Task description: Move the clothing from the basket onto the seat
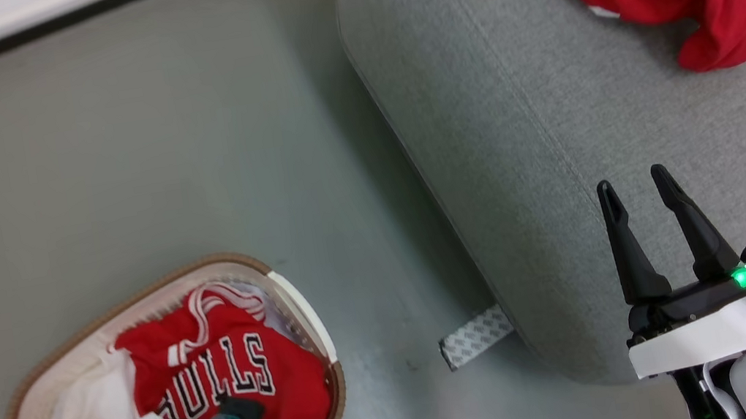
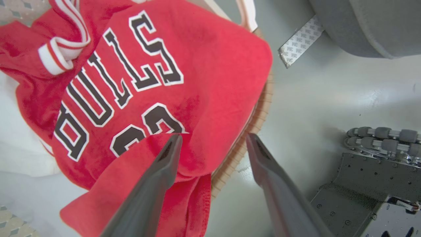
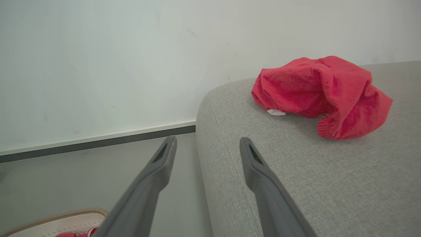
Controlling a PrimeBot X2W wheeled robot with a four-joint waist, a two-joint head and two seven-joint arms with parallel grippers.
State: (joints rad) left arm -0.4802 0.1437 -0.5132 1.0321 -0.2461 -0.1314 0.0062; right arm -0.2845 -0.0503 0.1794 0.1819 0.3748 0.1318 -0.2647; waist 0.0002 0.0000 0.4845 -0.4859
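Red clothing (image 1: 219, 365) lies in the basket (image 1: 299, 309), number half hidden. Left gripper (image 2: 213, 138) gapes over its rim, right gripper (image 1: 631, 180) gapes above the seat's (image 1: 477, 112) edge.

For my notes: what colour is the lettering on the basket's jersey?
Black lettering with white outlines; the left wrist view shows it best.

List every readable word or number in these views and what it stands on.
"BULLS": black, white-edged letters on the red jersey in the cream perforated plastic basket.
Number below it: half covered by a fold, not fully readable.
Pale patterned strip on the floor: print too small to read.
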